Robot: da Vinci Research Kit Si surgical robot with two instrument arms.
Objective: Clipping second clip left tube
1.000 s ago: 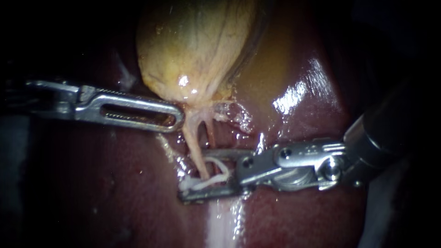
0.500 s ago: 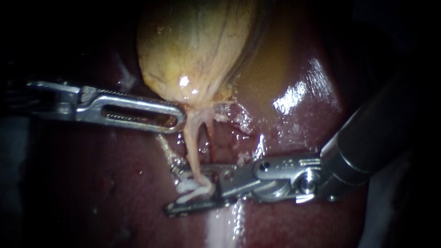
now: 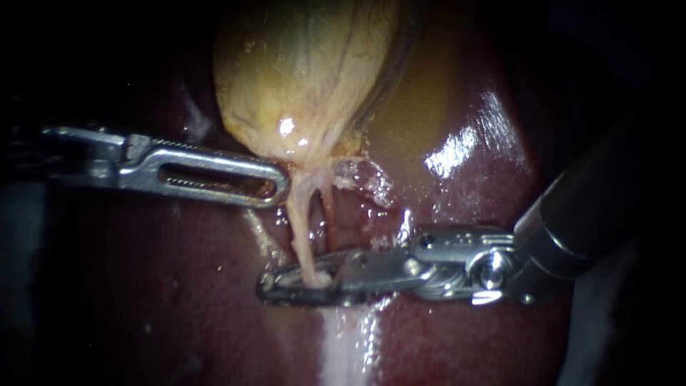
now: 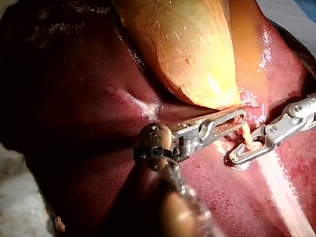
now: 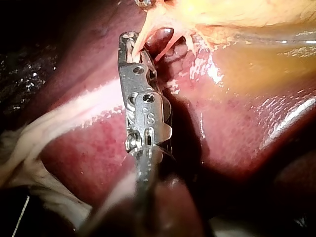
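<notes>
Below the gallbladder [image 3: 300, 71], against the dark liver [image 3: 179, 300], can follow the left tube [image 3: 300, 229] as a pale, taut cord running down from the neck. Lose its lower end inside the jaws of the right instrument [image 3: 266, 287], laid across the liver and clenched on the tube from both sides. Cannot separate anything pale between those jaws from the tube itself, too small and glare-struck in the endoscope view. In the right wrist view, only glimpse the tube slipping in between the jaw tips.

Can pick out the right tube [image 3: 327, 214] just beside the left one, thinner and redder, outside the jaws. Lose its lower stretch at the upper jaw.

Find the left instrument [image 3: 275, 186] level with the gallbladder's neck, slotted jaws pressed together and nipping the fringe of the gallbladder there. Cannot judge how much tissue is held, with the bite small and partly masked by the tip.

Lose both shafts in darkness toward the sides of the endoscope view, and the gallbladder's upper part at the top edge. Note a whitish streak [image 3: 343, 350] on the liver under the right instrument, washed out by glare.
</notes>
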